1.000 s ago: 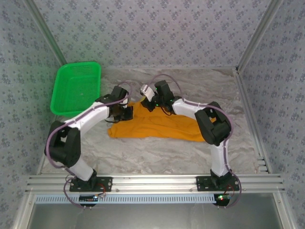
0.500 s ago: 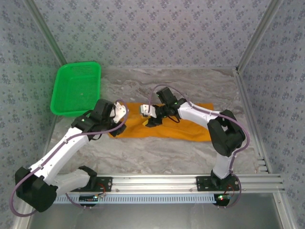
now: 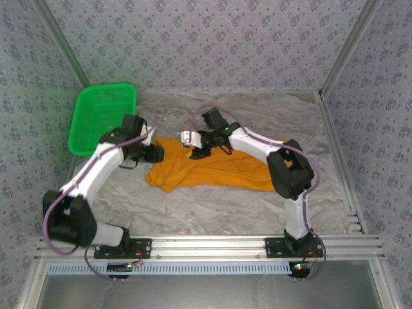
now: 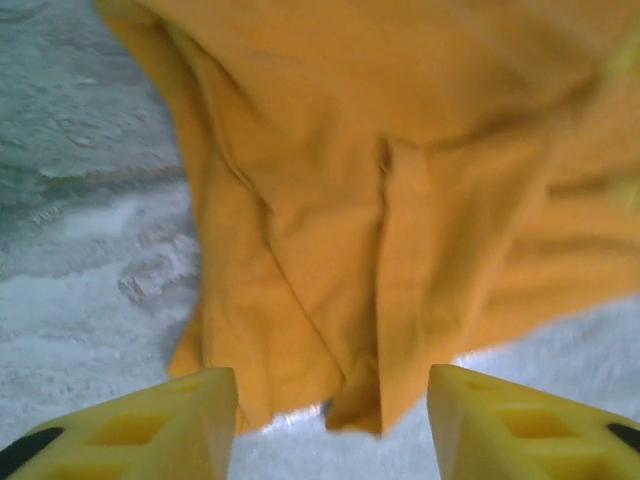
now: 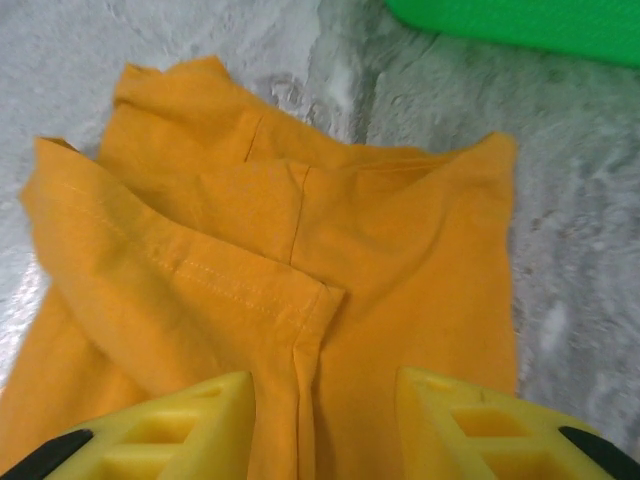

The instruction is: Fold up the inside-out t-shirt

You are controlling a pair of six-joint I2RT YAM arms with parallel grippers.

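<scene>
Green plastic mesh basket (image 3: 103, 119) at far left, rectangular, lying flat on the table, well clear of the cloth.

Left gripper (image 3: 154, 152) sits at the left end of the t-shirt (image 3: 219, 170). In its wrist view the yellow ribbed fingers (image 4: 190, 425) stand apart with nothing clamped between them. The shirt hem is just ahead of the tips, lying in soft folds.

The t-shirt is orange-yellow knit, matte. It lies mid-table as a long rumpled band running from centre-left out to the right, bunched at the left end and flatter towards the right. Table (image 3: 225, 212) is covered in a wrinkled grey-white marbled sheet.

Right gripper (image 3: 195, 149) hovers over the shirt's upper left part, close to the left one. In its wrist view the jaws are also apart, yellow fingers (image 5: 190, 425) straddling the cloth and gripping nothing. Below them is a sleeve with a stitched hem, folded over the body, with seams showing. I can't see a tag or print.
</scene>
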